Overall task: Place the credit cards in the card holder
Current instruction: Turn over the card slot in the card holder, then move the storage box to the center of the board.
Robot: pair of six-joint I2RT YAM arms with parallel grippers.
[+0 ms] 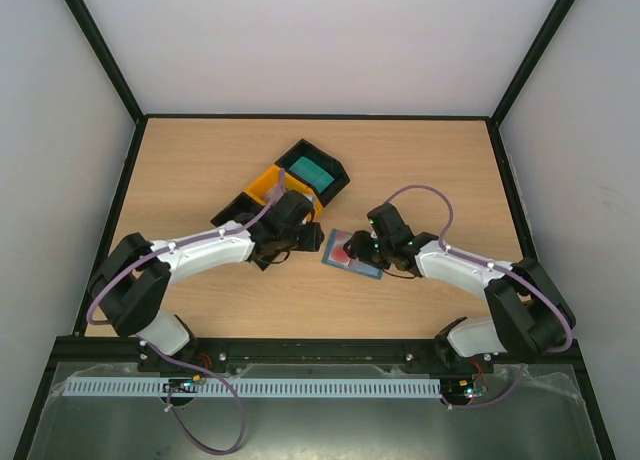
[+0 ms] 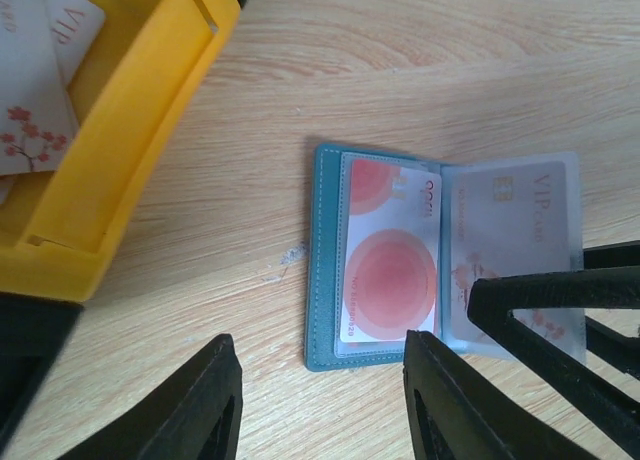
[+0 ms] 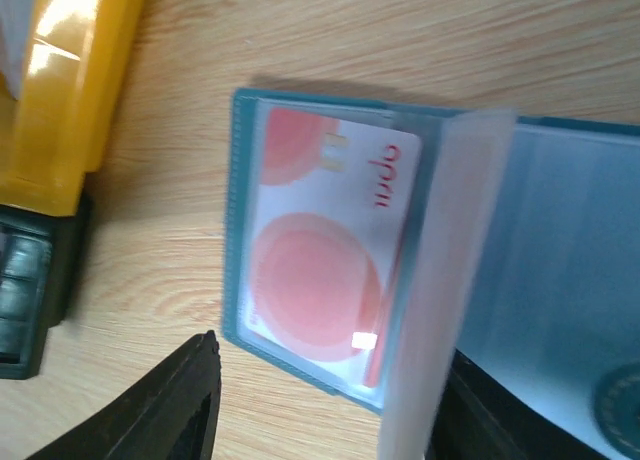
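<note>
so the slate-blue folding card holder (image 2: 322, 280) is lying splayed open on the wooden bench (image 2: 400, 70), I'd guess to keep its clear sleeves facing up, one white red-circled plastic card (image 2: 390, 260) tucked in, with the left claw (image 2: 320, 365) beside it and the right claw (image 3: 330, 385) over it, both spread and empty.

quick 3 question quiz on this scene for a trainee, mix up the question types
1. True or false: the card holder lies open on the table.
2. The spare credit cards lie in: A) the yellow tray B) the black tray C) the bare table.
3. In the left wrist view, how many cards show inside the holder?

Key: 1 true; 2 A; 3 two.
</note>
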